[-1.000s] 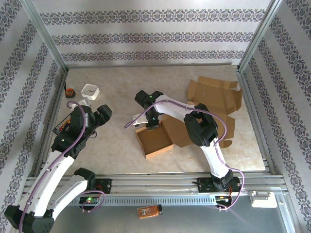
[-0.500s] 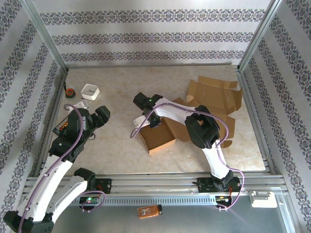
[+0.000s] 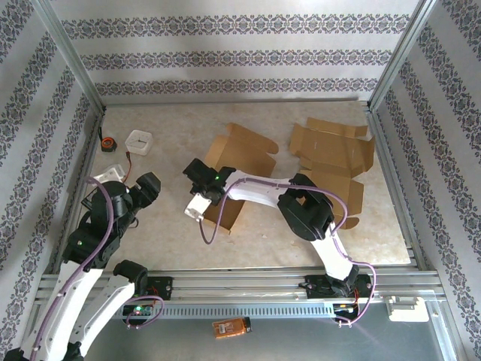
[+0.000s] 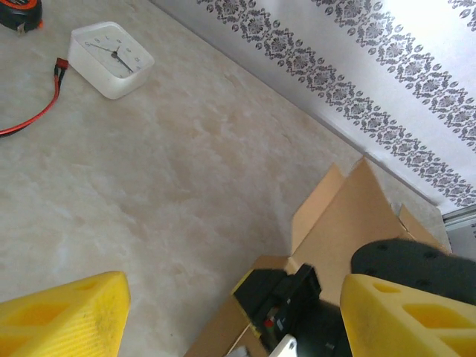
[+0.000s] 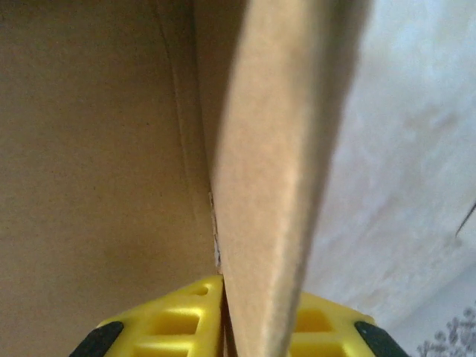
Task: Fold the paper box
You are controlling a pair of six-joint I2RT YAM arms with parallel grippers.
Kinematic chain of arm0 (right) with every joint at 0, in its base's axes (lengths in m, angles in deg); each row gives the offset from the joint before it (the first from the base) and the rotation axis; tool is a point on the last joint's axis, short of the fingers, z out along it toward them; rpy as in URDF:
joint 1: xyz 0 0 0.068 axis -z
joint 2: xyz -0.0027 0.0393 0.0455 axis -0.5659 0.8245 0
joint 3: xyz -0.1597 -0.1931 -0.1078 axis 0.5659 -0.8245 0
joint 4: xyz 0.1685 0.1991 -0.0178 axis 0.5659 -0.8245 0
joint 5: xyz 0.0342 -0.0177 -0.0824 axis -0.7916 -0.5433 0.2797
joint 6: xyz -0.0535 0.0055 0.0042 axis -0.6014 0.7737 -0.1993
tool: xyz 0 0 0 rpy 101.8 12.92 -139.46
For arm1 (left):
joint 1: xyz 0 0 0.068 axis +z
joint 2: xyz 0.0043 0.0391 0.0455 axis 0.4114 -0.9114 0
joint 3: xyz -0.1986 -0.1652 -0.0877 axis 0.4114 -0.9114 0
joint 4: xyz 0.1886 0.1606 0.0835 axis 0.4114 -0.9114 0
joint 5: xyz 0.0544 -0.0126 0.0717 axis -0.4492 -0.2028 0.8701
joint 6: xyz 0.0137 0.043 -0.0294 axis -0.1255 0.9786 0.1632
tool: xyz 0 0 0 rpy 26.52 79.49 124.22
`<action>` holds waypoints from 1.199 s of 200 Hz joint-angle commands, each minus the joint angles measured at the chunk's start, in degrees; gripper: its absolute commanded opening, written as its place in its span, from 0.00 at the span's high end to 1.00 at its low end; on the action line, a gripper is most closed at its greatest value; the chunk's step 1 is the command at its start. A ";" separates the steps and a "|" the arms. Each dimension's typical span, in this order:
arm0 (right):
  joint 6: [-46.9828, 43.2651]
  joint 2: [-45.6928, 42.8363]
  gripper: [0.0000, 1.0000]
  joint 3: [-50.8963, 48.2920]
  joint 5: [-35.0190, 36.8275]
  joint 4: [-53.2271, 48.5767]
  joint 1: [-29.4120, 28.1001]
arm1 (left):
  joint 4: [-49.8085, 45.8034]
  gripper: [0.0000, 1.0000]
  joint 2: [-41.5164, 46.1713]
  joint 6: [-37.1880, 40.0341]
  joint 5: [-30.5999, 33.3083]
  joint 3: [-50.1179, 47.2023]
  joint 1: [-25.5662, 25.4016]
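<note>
The paper box [image 3: 239, 158] is brown cardboard, lying flat in the middle of the table, with its flaps spread toward the back. My right gripper [image 3: 207, 184] reaches far left and is shut on one of the box's walls. In the right wrist view the yellow fingers [image 5: 178, 320] pinch that cardboard wall [image 5: 275, 149] from both sides. My left gripper [image 3: 149, 184] hangs open to the left of the box, apart from it. The left wrist view has its yellow fingers [image 4: 63, 312] wide apart, with the box [image 4: 349, 216] and the right gripper [image 4: 286, 297] ahead.
A second flat cardboard sheet [image 3: 332, 150] lies at the back right. A white clock [image 3: 139, 141], a tape measure [image 3: 109, 141] and a red cable [image 4: 33, 115] sit at the back left. Metal rails [image 3: 398, 195] and patterned walls bound the table.
The right gripper has swung left with the box, which has turned round, still lying flat. The left arm has drawn back toward the near left.
</note>
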 commanded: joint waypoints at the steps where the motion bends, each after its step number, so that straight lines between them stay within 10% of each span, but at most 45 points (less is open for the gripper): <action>1: -4.91 -1.14 0.81 -6.28 -5.36 3.16 -1.58 | -2.33 0.25 0.26 -0.63 1.20 -0.90 0.99; 89: 9.49 -21.20 0.50 -18.68 -5.15 2.96 0.77 | 7.80 0.25 -10.21 4.18 -9.29 -0.55 0.99; 112: 29.98 -27.65 0.48 -18.86 -9.74 5.03 2.88 | 9.40 0.25 -17.01 9.95 -13.91 2.52 1.00; 145: 82.29 -34.33 0.28 -18.90 -5.15 9.22 11.41 | 1.74 0.26 -32.86 16.86 -18.33 13.08 0.95; 166: 108.14 -33.49 0.22 -13.91 -7.40 -2.87 20.08 | 1.00 0.26 -41.17 18.63 -20.03 17.33 1.37; 202: 127.17 -28.77 0.22 -12.64 -27.74 -7.84 34.77 | -0.71 0.26 -55.84 21.46 -25.51 27.19 3.43; 240: 127.63 -19.41 0.17 -7.48 -29.51 -8.36 40.24 | -4.05 0.27 -70.45 25.69 -29.13 38.94 4.56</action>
